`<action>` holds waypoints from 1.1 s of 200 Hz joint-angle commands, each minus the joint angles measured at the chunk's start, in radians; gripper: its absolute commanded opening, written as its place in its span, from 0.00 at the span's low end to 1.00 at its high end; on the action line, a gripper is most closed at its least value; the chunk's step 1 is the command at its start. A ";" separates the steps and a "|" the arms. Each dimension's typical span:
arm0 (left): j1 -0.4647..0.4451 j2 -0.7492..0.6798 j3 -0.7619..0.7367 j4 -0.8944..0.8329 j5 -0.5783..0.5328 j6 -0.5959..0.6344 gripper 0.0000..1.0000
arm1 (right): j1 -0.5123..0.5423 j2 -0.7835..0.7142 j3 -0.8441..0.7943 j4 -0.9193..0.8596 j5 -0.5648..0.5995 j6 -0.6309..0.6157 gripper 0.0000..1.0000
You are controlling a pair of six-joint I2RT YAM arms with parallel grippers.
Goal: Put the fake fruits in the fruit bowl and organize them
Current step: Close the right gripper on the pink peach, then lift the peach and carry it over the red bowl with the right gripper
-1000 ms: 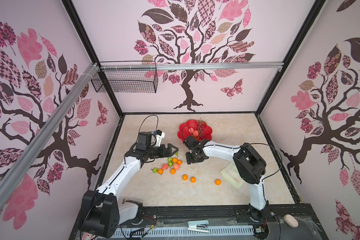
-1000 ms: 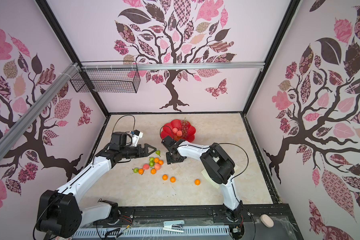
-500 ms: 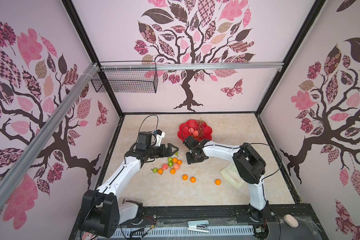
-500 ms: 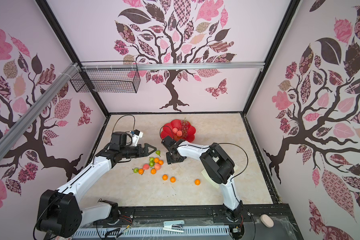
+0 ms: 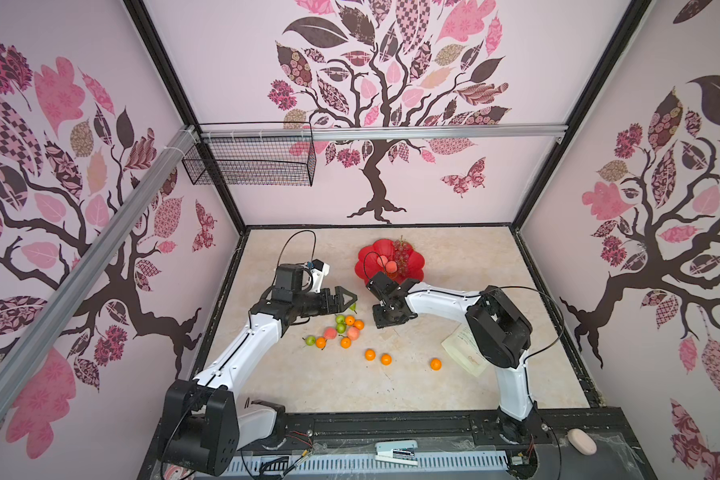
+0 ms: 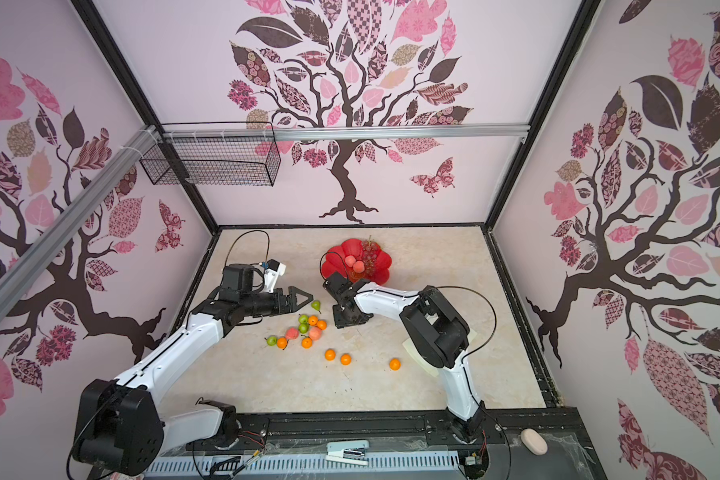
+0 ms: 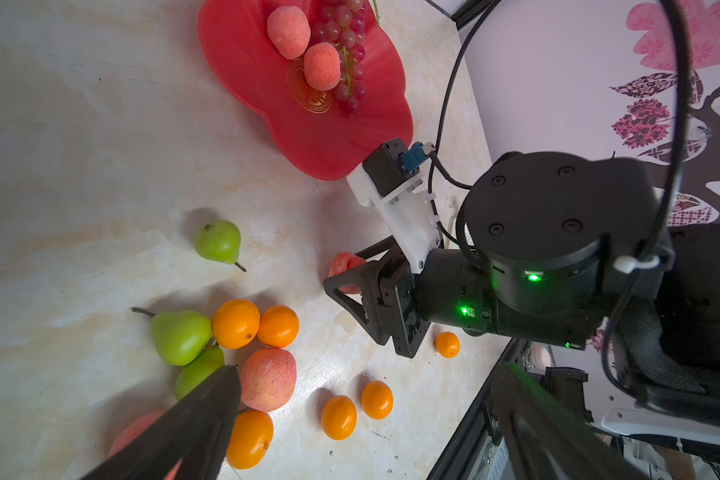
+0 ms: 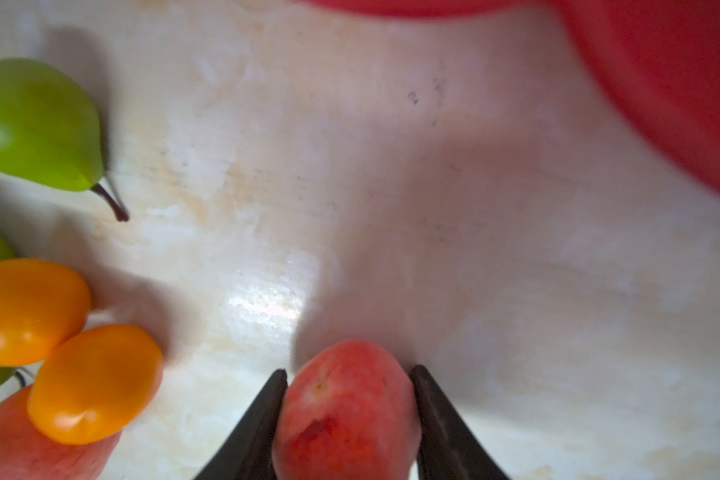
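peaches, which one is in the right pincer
The lone peach between the red bowl and the fruit pile; two others lie in the bowl, two in the pile.

Both top views look steeply down from high above the near edge, facing the back wall, far enough to take in the whole surface (image 5: 308, 386), both arms and three walls; they share almost the same scene. The left wrist camera sits behind the left gripper (image 7: 368, 368), low and near, looking across the surface to the fruit bowl (image 7: 333, 141) and the right gripper (image 7: 344, 272). The right wrist camera is nearest, looking down between its fingers (image 8: 254, 428) at the peach (image 8: 346, 415), blurred. Both wrist views share a lone pear (image 8: 38, 124), that peach and the bowl's rim.
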 commanded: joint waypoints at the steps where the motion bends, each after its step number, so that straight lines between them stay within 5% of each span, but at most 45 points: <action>1: 0.003 -0.020 -0.025 0.010 -0.004 0.009 0.98 | 0.005 -0.030 -0.006 -0.036 0.018 0.009 0.47; 72: -0.065 -0.042 -0.024 0.018 -0.010 0.013 0.98 | -0.012 -0.197 -0.108 -0.008 0.025 0.010 0.44; 130: -0.124 -0.027 0.010 0.067 -0.012 -0.026 0.98 | -0.132 -0.333 -0.100 -0.047 0.004 -0.043 0.44; 220: -0.122 0.195 0.262 0.111 -0.060 -0.039 0.99 | -0.229 -0.213 0.141 -0.082 0.019 -0.111 0.43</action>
